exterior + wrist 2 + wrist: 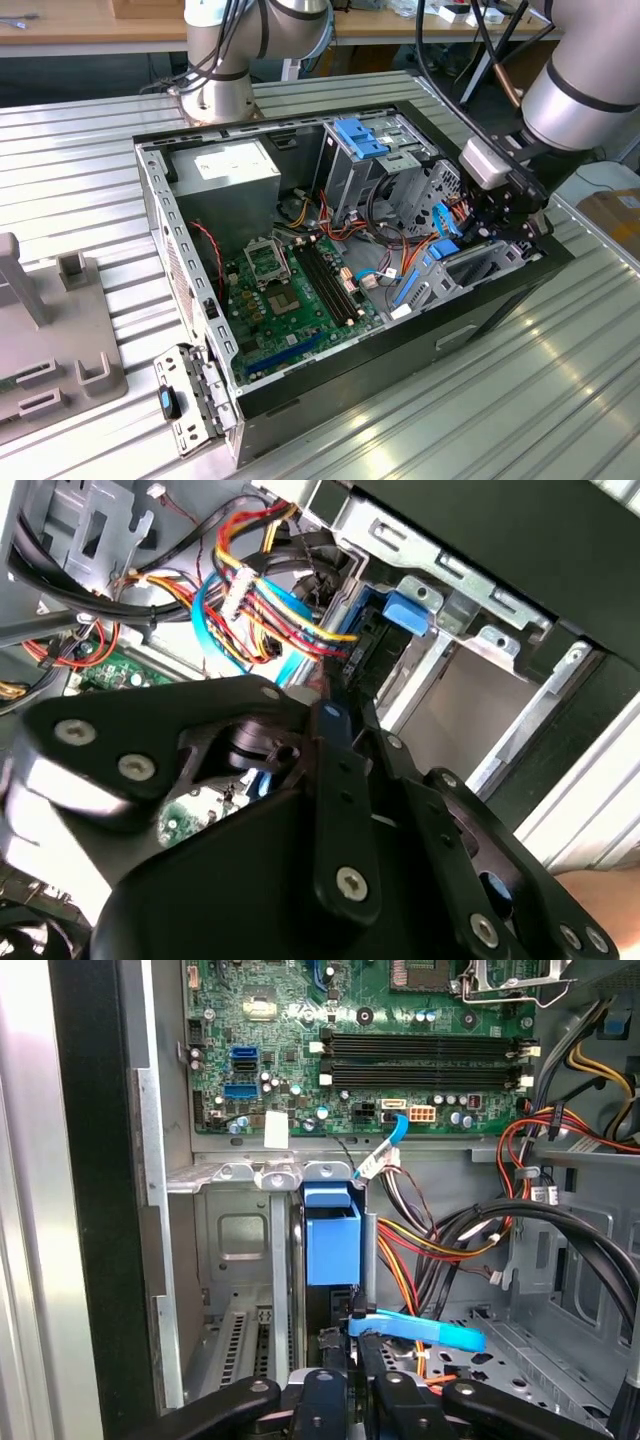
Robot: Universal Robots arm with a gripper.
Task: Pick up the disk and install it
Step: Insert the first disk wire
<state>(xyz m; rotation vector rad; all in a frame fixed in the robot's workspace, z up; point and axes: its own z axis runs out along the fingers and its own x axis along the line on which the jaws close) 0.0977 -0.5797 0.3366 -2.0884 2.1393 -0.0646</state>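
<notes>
Found in the first wrist view: the disk [330, 1245], a flat drive with a bright blue plastic carrier frame, standing on edge inside a slot of the grey sheet-metal drive bay [235, 1230]. Blue end of the frame facing the motherboard, dark body running back toward the camera. Close against the near end of the disk, the black gripper [352, 1385]. Cannot tell whether clenched on the disk or released.

Crossing just in front of the gripper, a light blue flat cable [420, 1332]. Beside the bay, a bundle of red, yellow and black wires [440, 1250] looping through the case. Beyond the bay's top rail, the green motherboard [300, 1040] with its black memory slots.

In the exterior view, arm reaching down into the open black computer case [500, 300] at the exterior view's right, wrist low over the bay. Farther in, a blue plastic bracket [360, 135] on top of a tall metal cage, and a grey power-supply box [225, 170] in the far corner. Case lying on a ribbed metal table [500, 400]. Well apart, at the exterior view's left, a grey fixture block [50, 330].
</notes>
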